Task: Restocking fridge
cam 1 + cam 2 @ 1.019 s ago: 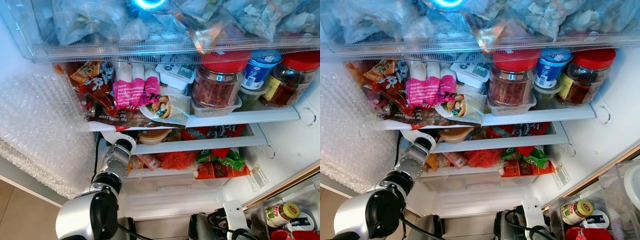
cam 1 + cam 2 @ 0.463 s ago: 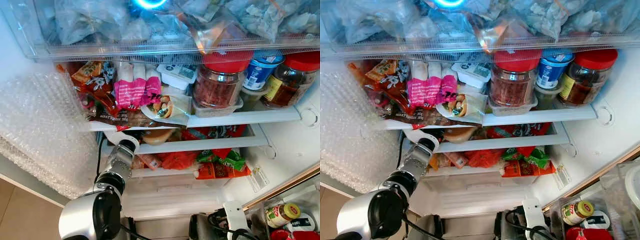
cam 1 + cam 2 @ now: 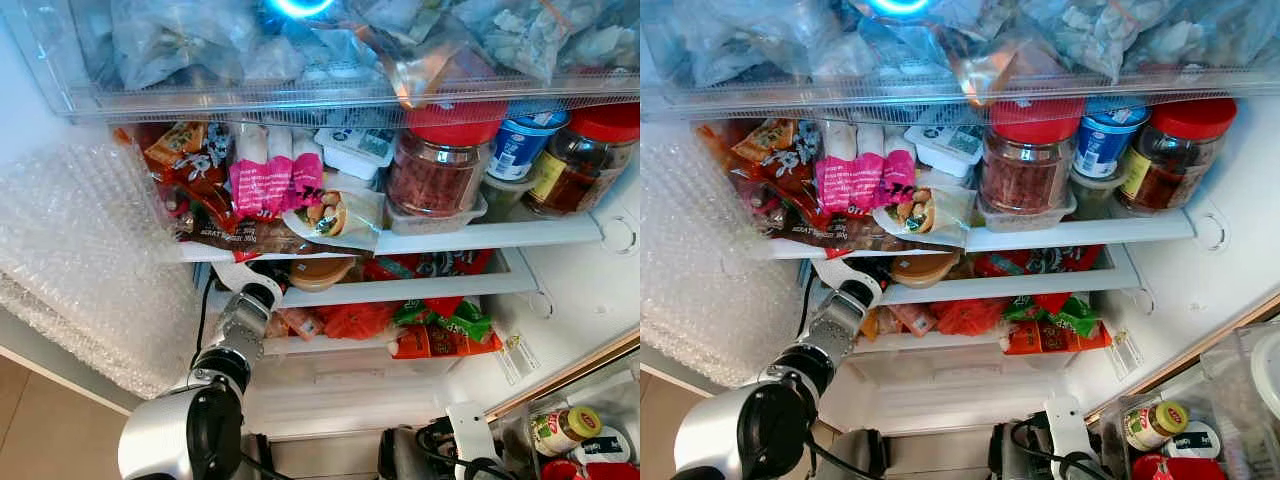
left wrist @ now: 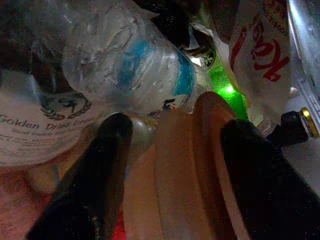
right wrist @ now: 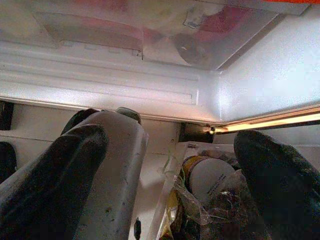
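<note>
The fridge stands open before me. A tan lidded container [image 3: 318,271] sits at the front of the middle shelf [image 3: 420,289], under the packed upper shelf. My left arm [image 3: 236,335] reaches up to it from below. In the left wrist view my left gripper [image 4: 177,130] is shut on the tan container [image 4: 180,170], one black finger [image 4: 107,160] on each side of it. A clear water bottle [image 4: 135,60] and a white-labelled bottle [image 4: 35,125] lie just beyond. My right gripper [image 5: 172,142] hangs low in front of the fridge's bottom, open, holding nothing.
Bubble wrap [image 3: 80,260] covers the left wall. Red-lidded jars [image 3: 435,165] and snack packs [image 3: 275,180] crowd the upper shelf, with bagged food in the top drawer [image 3: 300,50]. Red and green packets [image 3: 440,325] fill the lower shelf. Jars [image 3: 563,428] stand at lower right.
My left arm has pushed slightly right toward the middle shelf, and the tan container sits a little further in. The right arm has not moved.
</note>
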Controlling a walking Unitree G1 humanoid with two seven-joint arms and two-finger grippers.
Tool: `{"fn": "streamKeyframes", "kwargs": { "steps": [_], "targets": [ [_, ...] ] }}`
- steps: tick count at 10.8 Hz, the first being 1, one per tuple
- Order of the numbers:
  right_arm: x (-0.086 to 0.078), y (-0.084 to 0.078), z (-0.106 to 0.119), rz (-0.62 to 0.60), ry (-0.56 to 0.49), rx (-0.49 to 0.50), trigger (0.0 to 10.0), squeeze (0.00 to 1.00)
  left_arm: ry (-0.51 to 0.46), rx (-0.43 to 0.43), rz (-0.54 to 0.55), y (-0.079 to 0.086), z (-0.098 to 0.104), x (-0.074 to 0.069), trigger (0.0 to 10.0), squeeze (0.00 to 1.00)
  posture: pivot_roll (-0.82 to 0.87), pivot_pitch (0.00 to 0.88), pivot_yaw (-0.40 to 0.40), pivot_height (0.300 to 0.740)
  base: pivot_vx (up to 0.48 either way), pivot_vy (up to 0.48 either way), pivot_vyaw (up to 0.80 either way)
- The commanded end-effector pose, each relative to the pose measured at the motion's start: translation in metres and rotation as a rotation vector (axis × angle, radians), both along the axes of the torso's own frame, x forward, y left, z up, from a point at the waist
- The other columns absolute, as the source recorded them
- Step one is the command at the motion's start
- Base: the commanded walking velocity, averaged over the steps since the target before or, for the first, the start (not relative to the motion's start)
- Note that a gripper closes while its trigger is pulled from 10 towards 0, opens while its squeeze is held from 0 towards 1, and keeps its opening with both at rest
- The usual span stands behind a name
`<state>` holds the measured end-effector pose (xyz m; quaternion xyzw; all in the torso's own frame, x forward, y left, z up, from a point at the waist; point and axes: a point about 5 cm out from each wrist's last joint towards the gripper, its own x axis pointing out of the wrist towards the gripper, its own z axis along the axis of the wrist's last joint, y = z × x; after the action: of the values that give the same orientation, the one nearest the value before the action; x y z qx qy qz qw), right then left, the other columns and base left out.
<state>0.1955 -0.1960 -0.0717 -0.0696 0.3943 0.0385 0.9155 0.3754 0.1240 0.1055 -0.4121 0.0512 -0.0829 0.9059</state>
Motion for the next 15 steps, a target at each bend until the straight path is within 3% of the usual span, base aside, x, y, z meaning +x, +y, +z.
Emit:
{"fn": "streamKeyframes", "kwargs": {
  "steps": [1, 8, 9, 11, 15],
  "targets": [
    [-0.042, -0.001, -0.022, -0.008, 0.186, -0.013, 10.0, 0.0, 0.004, 0.034, -0.024, 0.002, -0.004, -0.003, 10.0, 1.0, -0.11, 0.14, 0.014, 0.62, 0.0, 0.0, 0.0],
    [-0.042, -0.001, -0.022, -0.009, 0.183, -0.012, 10.0, 0.0, -0.034, 0.034, -0.063, 0.001, -0.001, -0.003, 10.0, 1.0, -0.1, 0.139, 0.017, 0.62, 0.0, 0.0, 0.0],
    [-0.04, 0.0, -0.022, -0.015, 0.178, -0.009, 10.0, 0.0, -0.114, 0.069, -0.173, -0.001, -0.006, -0.016, 10.0, 0.0, -0.1, 0.136, 0.025, 0.62, 0.0, 0.0, 0.0],
    [-0.039, 0.001, -0.021, -0.017, 0.176, -0.009, 10.0, 0.0, -0.122, 0.076, -0.194, 0.0, -0.01, -0.022, 10.0, 0.0, -0.1, 0.135, 0.026, 0.62, 0.0, 0.0, 0.0],
    [-0.038, 0.001, -0.021, -0.02, 0.173, -0.011, 10.0, 0.0, -0.163, 0.139, -0.301, -0.009, -0.02, -0.048, 10.0, 0.0, -0.09, 0.134, 0.028, 0.62, 0.0, 0.0, 0.0]
  ]
}}
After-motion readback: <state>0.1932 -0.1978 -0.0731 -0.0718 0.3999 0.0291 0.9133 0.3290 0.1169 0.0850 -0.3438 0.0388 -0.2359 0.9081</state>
